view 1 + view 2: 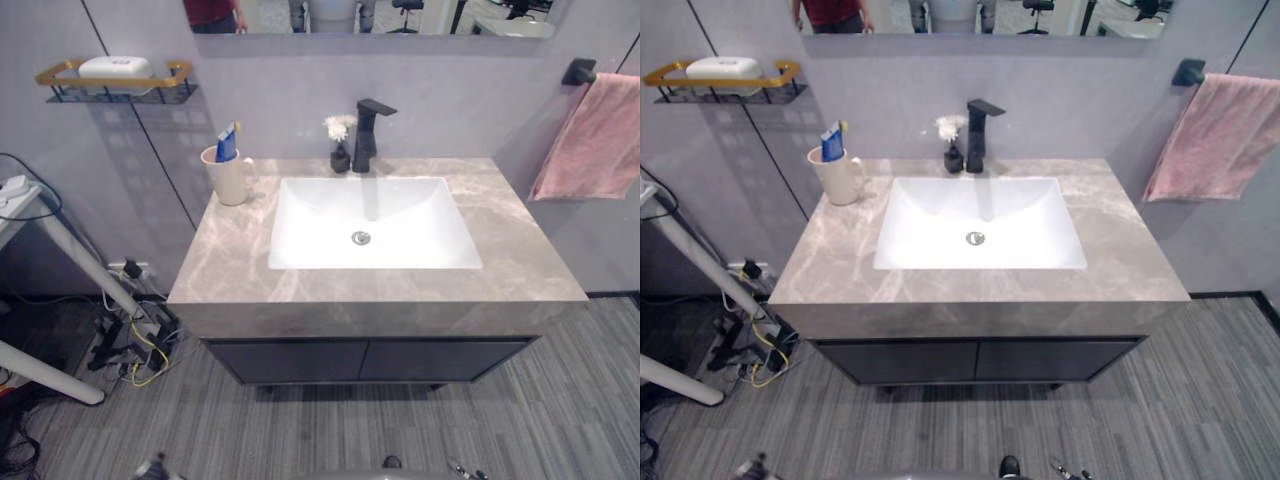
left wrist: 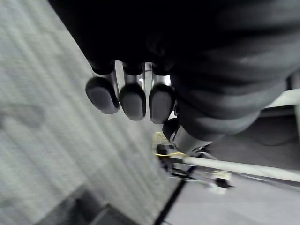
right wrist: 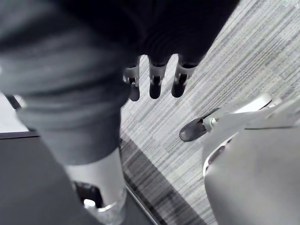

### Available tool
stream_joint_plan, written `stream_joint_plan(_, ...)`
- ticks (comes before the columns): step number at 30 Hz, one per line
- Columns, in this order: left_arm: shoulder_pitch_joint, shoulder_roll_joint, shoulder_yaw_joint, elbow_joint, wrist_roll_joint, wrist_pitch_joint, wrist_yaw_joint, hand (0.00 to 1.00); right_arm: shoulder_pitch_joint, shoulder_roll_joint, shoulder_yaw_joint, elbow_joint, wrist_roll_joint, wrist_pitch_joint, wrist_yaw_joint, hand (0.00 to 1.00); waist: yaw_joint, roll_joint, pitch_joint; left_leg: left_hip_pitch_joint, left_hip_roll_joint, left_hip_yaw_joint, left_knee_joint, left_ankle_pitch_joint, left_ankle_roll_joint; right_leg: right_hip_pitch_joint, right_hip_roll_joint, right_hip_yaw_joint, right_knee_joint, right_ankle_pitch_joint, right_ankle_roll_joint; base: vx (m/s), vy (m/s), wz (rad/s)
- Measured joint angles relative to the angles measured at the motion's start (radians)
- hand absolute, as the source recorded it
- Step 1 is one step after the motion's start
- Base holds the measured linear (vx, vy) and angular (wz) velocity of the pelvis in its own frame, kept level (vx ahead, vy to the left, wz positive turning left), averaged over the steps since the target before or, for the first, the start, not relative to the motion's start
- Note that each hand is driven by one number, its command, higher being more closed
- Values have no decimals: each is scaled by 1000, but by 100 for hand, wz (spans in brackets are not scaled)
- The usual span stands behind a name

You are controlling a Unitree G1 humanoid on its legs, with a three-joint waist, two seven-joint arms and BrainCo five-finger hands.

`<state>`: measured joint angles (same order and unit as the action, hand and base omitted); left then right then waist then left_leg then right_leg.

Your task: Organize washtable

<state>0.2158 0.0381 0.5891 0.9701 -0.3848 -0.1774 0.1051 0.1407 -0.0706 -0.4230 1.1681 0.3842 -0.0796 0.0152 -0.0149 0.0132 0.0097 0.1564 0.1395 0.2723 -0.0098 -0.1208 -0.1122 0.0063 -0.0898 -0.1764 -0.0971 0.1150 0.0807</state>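
Hanging slack, wrist views: left hand [image 2: 132, 101], right hand [image 3: 155, 87]; eye views: washtable [image 1: 520, 250], cup [image 1: 229, 181].

I see a grey marble countertop [image 1: 510, 255] with a white sink basin [image 1: 400, 225] sunk in its middle. At its back left corner stands a cream mug [image 1: 229, 181] holding a blue toothpaste tube [image 1: 226, 146]. Behind the basin a black faucet [image 1: 367, 135] rises from the counter, with a small dark vase of white flowers [image 1: 340, 148] just to its left.
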Motion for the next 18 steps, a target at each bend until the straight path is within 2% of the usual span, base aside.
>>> stream_joint_plan(7,-32,-18,-72,143,38,64,-80,0,-29,-3,1,48,-16,7,-14,0,-7,1,1,16,-4,2,-9,0,0,4,1,11,0,0,1,9,-4,-4)
stream_joint_plan(11,-47,-20,-146,172,45,72,-106,0,-35,-4,18,73,-22,15,-13,0,-25,3,1,17,-4,1,-8,-1,0,4,1,11,-1,0,1,0,0,0)
stream_joint_plan(15,-66,-22,-207,189,54,80,-106,0,-32,-4,41,83,-24,19,-12,0,-26,3,3,17,-3,1,-8,-1,0,3,2,11,-4,0,2,0,0,0)
stream_joint_plan(18,-84,-12,-263,197,100,79,-106,0,-33,-8,62,83,-24,18,-13,0,-26,1,5,17,-3,1,-8,-1,0,3,2,13,-4,0,3,0,0,0)
